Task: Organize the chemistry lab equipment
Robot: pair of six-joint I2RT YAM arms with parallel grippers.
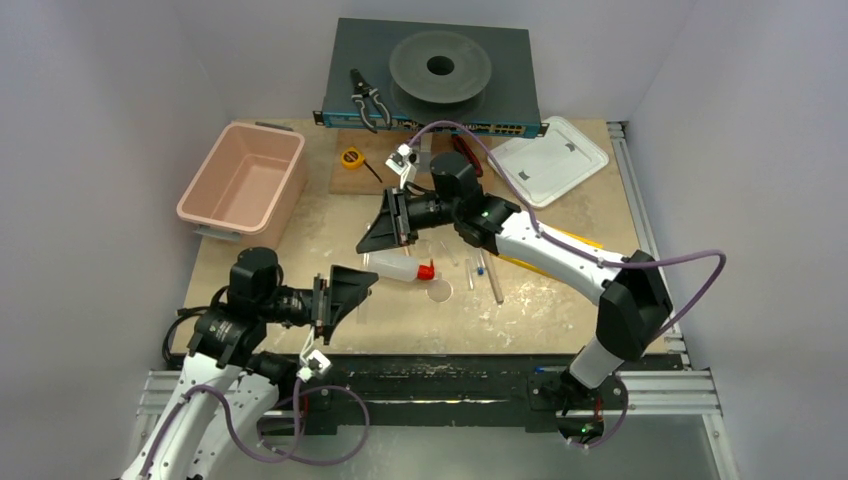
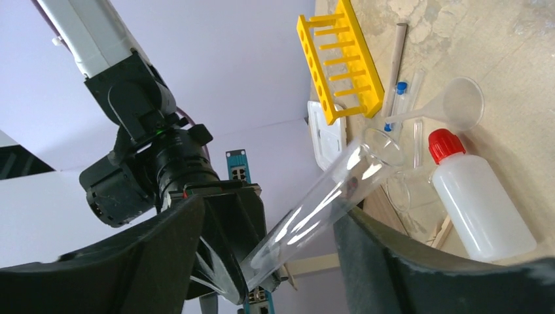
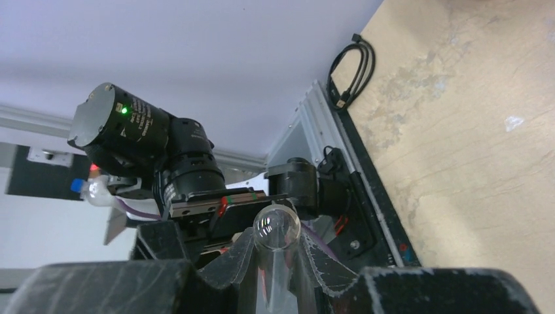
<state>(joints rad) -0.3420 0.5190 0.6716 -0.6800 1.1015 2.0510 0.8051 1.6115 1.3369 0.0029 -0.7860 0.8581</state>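
Observation:
My right gripper point(image 1: 375, 238) is shut on a large clear test tube point(image 3: 276, 226), whose rounded end sticks out past the fingertips point(image 3: 243, 252). In the left wrist view that test tube point(image 2: 340, 186) slants across the gap of my left gripper point(image 2: 271, 212). That gripper is open, and the tube lies close against its right finger point(image 2: 406, 261). On the table lie a white squeeze bottle point(image 1: 400, 268) with a red cap, thin blue-capped tubes point(image 1: 481, 268) and a wooden stick point(image 1: 494, 280). A clear funnel point(image 2: 458, 104) rests beside the bottle point(image 2: 481, 203).
A yellow tube rack point(image 2: 340, 62) stands beyond the tubes, mostly under the right arm in the top view. A pink bin point(image 1: 243, 180) is at the back left and a white tray point(image 1: 548, 148) at the back right. Pliers point(image 1: 368, 100) and a yellow tape measure point(image 1: 351, 158) lie near the switch box point(image 1: 430, 70).

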